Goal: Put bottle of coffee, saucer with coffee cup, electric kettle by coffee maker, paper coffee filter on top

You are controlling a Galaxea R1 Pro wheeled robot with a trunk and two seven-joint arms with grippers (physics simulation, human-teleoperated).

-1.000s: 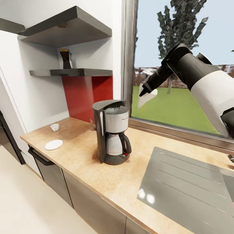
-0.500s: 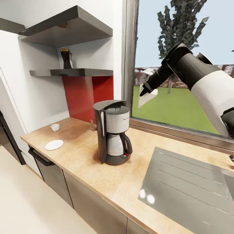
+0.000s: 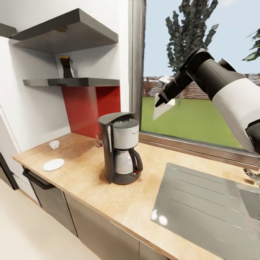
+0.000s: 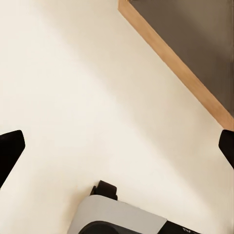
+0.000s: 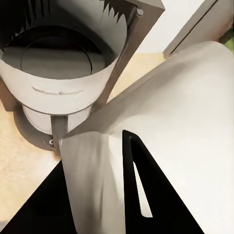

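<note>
The right pincer (image 3: 161, 102) is pinched on the filter (image 3: 162, 109), thin white paper hanging under its tips: light, floppy, easily crushed (a grip at the rim looks wisest). The maker (image 3: 119, 148) stands below and off to one side, basket open. The left pincer (image 4: 117, 146) is spread wide

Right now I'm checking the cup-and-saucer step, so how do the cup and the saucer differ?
The cup stands taller and looks narrower, while the saucer lies flat and wide. The cup sits further back toward the wall, the saucer nearer the countertop's front edge. The cup rests on bare wood apart from the saucer, not on it. Both are white and stand well left of the coffee maker.
</note>
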